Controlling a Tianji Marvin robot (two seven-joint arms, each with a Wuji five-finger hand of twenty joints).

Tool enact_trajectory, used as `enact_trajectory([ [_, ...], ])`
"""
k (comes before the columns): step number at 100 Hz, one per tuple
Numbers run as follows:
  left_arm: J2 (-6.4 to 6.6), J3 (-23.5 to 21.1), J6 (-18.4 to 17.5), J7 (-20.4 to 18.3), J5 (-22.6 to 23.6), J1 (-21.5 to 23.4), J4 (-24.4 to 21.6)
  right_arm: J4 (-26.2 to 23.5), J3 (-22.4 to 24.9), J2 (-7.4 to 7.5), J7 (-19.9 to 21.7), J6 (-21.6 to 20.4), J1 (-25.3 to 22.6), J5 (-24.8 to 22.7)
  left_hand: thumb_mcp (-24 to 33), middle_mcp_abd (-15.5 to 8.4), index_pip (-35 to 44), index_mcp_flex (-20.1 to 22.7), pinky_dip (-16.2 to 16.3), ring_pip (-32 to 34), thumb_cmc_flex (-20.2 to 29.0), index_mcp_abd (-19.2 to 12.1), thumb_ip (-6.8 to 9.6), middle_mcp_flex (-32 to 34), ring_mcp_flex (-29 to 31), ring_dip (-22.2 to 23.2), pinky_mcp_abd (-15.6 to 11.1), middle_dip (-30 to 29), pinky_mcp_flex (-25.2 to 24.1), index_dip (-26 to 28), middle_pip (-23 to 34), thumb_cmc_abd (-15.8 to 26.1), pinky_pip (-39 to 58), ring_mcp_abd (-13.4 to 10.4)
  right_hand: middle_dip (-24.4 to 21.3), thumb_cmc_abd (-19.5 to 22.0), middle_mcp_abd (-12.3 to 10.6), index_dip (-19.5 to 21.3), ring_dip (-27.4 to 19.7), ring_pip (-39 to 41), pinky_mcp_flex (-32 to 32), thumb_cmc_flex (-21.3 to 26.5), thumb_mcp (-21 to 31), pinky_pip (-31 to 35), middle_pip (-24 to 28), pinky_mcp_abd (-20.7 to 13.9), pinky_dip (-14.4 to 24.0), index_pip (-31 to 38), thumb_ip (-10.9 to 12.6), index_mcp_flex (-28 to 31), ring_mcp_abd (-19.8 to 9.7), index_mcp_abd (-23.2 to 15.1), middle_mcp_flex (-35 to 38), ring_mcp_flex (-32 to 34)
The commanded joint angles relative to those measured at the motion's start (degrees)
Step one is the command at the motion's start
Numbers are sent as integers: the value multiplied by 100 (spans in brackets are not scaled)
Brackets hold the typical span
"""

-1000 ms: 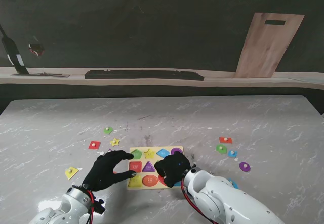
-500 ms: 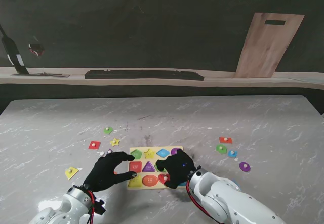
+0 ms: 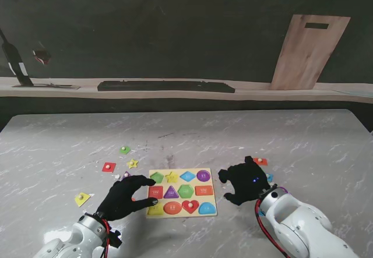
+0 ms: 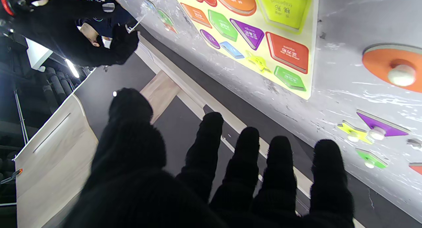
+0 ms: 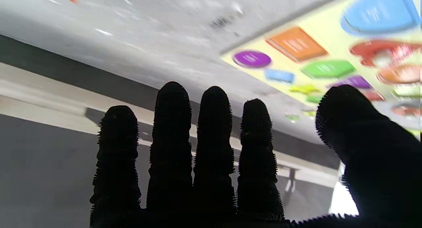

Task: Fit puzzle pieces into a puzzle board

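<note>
The right robot hand hovers over bare surface just right of the puzzle board, fingers spread and palm down, gripping nothing; the right wrist view shows its straight fingers with nothing between them. The left robot hand is also released, fingers apart, its fingertips at the board's left edge over the empty red square slot; whether they touch it I cannot tell. The board lies flat near the surface's near edge, between the two hands, with only the heart slot filled by a piece. Loose pieces lie to the left: a yellow piece, a red piece, a yellow star and a green piece. More lie just right of the right hand. The far half of the surface offers open room.
</note>
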Motion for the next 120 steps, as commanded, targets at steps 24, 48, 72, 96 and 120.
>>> enact_trajectory([
  [24,23,104,96,-136,-86,-97,5,-45,827,180,99,9,-783,-431,-202,-29,-109,154,69,-141,-7,-136,231,41,-162,-64,-310,-90,-118,-31,-134,164,-83,-198,44,-60,-27,-295,118,64,120,200,342,-13,77,-131,181,297,-128,506,-37,-62,60,78],
  [48,26,120,115,-159,-104,-113,19,-22,1023,255,23,39,-1019,-966,-203,-16,-115,166,61,-140,1,-127,232,42,-164,-63,-319,-90,-118,-30,-134,168,-104,-191,62,535,-49,-335,214,201,163,-64,-136,0,157,-125,263,490,-159,617,-18,-237,163,115],
  [72,24,124,125,-156,-114,-110,15,-62,1169,285,236,58,-1145,-1232,-206,-24,-122,178,62,-137,-1,-134,231,51,-160,-61,-319,-89,-118,-28,-132,176,-106,-197,56,828,-50,-363,242,215,139,-53,-345,-8,161,-128,296,588,-220,614,17,-337,183,93],
  [96,24,157,121,-178,-152,-151,13,39,1111,280,425,121,-1075,-1159,-209,-30,-127,178,63,-139,-11,-139,228,49,-167,-62,-319,-90,-118,-27,-134,195,-107,-208,43,874,-32,-354,261,230,123,-3,-413,-3,142,-113,327,602,-223,666,47,-397,235,100],
  [120,23,175,144,-180,-154,-161,7,204,998,291,447,171,-928,-1117,-210,-37,-121,179,64,-140,-9,-134,226,38,-170,-64,-319,-93,-117,-24,-136,202,-107,-206,40,865,-61,-388,270,236,138,133,-419,-2,144,-123,347,701,-302,703,50,-512,274,125],
])
